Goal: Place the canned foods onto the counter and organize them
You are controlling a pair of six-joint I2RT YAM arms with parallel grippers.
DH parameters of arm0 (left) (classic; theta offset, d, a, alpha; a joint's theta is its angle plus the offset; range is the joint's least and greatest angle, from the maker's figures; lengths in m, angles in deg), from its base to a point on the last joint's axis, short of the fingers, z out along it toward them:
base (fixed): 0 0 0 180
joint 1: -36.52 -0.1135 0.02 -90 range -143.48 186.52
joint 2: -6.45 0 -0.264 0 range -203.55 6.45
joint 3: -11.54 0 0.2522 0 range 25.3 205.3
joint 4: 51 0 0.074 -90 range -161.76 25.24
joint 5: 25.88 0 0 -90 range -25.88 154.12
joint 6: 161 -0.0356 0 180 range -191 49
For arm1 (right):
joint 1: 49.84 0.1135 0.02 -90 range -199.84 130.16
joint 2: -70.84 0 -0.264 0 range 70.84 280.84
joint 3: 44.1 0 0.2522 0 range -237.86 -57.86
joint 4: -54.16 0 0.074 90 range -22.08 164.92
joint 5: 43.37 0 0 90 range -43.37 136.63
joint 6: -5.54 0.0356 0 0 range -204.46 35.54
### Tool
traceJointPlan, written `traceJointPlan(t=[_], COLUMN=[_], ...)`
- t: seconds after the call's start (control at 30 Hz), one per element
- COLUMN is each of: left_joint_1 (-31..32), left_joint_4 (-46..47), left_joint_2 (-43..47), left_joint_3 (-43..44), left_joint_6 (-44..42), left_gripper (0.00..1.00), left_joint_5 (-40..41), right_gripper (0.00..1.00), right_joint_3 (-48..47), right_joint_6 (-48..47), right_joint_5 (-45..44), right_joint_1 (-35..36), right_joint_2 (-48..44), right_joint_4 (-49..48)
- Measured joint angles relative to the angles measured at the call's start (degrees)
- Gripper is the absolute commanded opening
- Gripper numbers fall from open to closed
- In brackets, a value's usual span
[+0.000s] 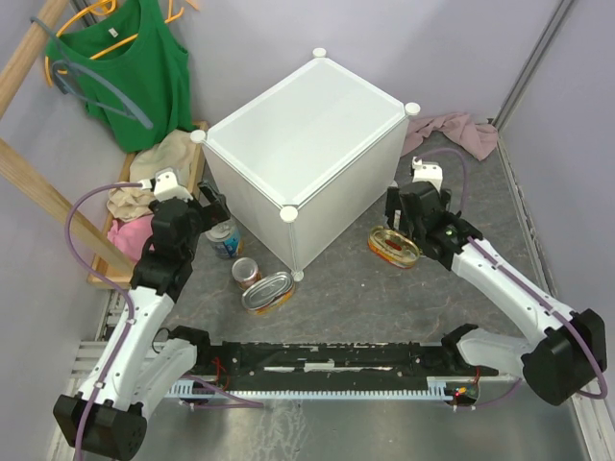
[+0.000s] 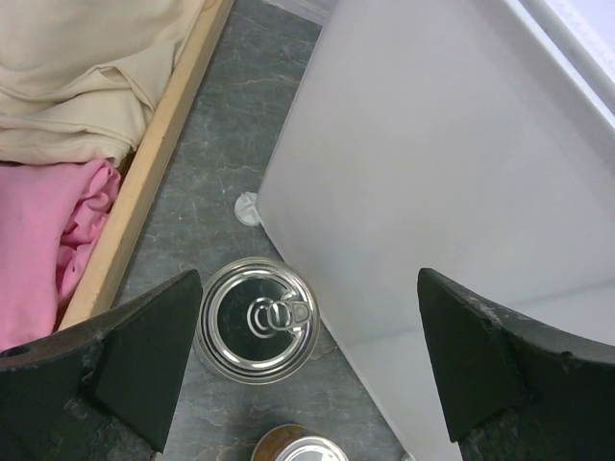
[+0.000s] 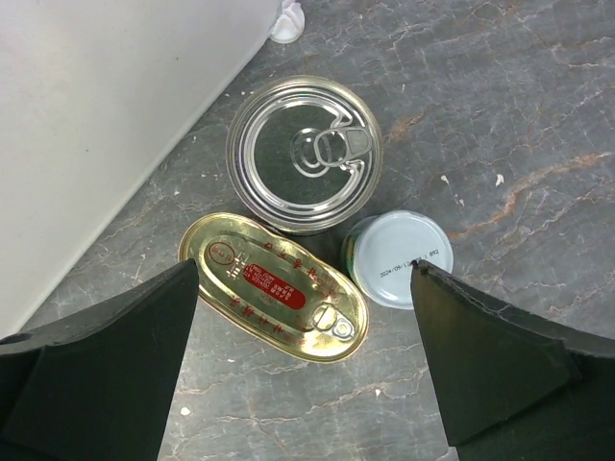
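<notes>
The counter [image 1: 298, 134] is a white cube cabinet in the middle of the floor, with nothing on its top. To its left stand a blue-labelled can [image 1: 224, 238], a small orange-red can [image 1: 247, 272] and an oval tin [image 1: 268, 292]. My left gripper [image 2: 307, 355] hangs open above the tall can [image 2: 257, 320], which sits by its left finger, next to the counter wall [image 2: 452, 173]. On the right, my right gripper [image 3: 303, 365] hovers open over a gold oval tin [image 3: 274, 285], a tall can [image 3: 305, 154] and a small green-white can [image 3: 398, 258]. Neither gripper holds anything.
A wooden rack with a green top [image 1: 135, 67] stands at the back left, with pink and beige clothes [image 1: 135, 206] on its base beside my left arm. A pink cloth [image 1: 461, 130] lies at the back right. The counter's round foot [image 3: 286, 21] sits near the right-hand cans.
</notes>
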Motion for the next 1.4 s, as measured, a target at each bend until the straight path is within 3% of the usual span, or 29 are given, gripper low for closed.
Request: traceJointPlan(t=[0.07, 0.13, 0.17, 0.2, 0.23, 0.27, 0.3, 0.37, 0.43, 0.47, 0.53, 0.6, 0.67, 0.73, 0.8, 1.4], left_joint_1=[0.00, 0.00, 0.00, 0.00, 0.00, 0.00, 0.00, 0.00, 0.00, 0.00, 0.00, 0.00, 0.00, 0.00, 0.00, 0.00], left_joint_4=[-0.07, -0.09, -0.09, -0.07, 0.00, 0.02, 0.02, 0.00, 0.00, 0.00, -0.02, -0.02, -0.02, -0.02, 0.00, 0.00], left_joint_2=[0.20, 0.35, 0.46, 0.55, 0.63, 0.68, 0.68, 0.68, 0.68, 0.68, 0.68, 0.68, 0.68, 0.68, 0.68, 0.70], left_joint_3=[-0.20, -0.28, -0.28, -0.31, -0.35, -0.37, -0.37, -0.37, -0.37, -0.37, -0.37, -0.37, -0.37, -0.37, -0.37, -0.37], left_joint_6=[0.00, 0.00, 0.00, 0.04, 0.48, 0.66, 0.55, 0.59, 0.61, 0.61, 0.63, 0.70, 0.85, 0.96, 1.05, 1.07], left_gripper=[0.99, 0.91, 0.70, 0.36, 0.12, 0.04, 0.03, 0.03, 0.03, 0.06, 0.28, 0.53, 0.72, 0.90, 1.00, 0.99], left_joint_5=[-0.26, -0.63, -0.83, -0.94, -1.14, -1.38, -1.53, -1.90, -2.14, -2.23, -2.29, -2.32, -2.32, -2.45, -2.75, -3.87], right_gripper=[0.91, 0.65, 0.47, 0.35, 0.25, 0.12, 0.02, 0.00, 0.03, 0.11, 0.53, 0.86, 0.99, 1.00, 1.00, 1.00], right_joint_3=[0.00, -0.02, -0.02, 0.00, 0.00, 0.00, 0.00, 0.00, 0.00, 0.00, 0.00, 0.00, 0.00, 0.00, 0.00, 0.00], right_joint_6=[-0.31, -0.57, -0.79, -0.70, -0.50, -0.79, -0.83, -0.85, -0.59, -0.59, -0.57, -0.39, -0.92, -1.07, -1.46, -3.39], right_joint_5=[0.39, 0.98, 1.25, 1.42, 1.55, 1.60, 1.66, 1.62, 1.42, 1.20, 0.87, 0.70, 0.55, 0.33, 0.28, -1.14], right_joint_1=[0.00, 0.00, 0.00, 0.00, 0.00, 0.00, 0.00, 0.00, 0.00, 0.00, 0.00, 0.00, 0.00, 0.00, 0.00, -1.75], right_joint_2=[0.79, 1.88, 2.29, 2.54, 2.58, 2.43, 2.25, 1.68, 1.09, 0.90, 0.70, 0.70, 0.70, 0.70, 0.70, 7.80], right_joint_4=[-0.17, -0.04, 0.04, 0.22, 0.35, 0.28, 0.26, 0.26, 0.31, 0.28, 0.31, 0.33, 0.52, 0.63, 0.70, -1.51])
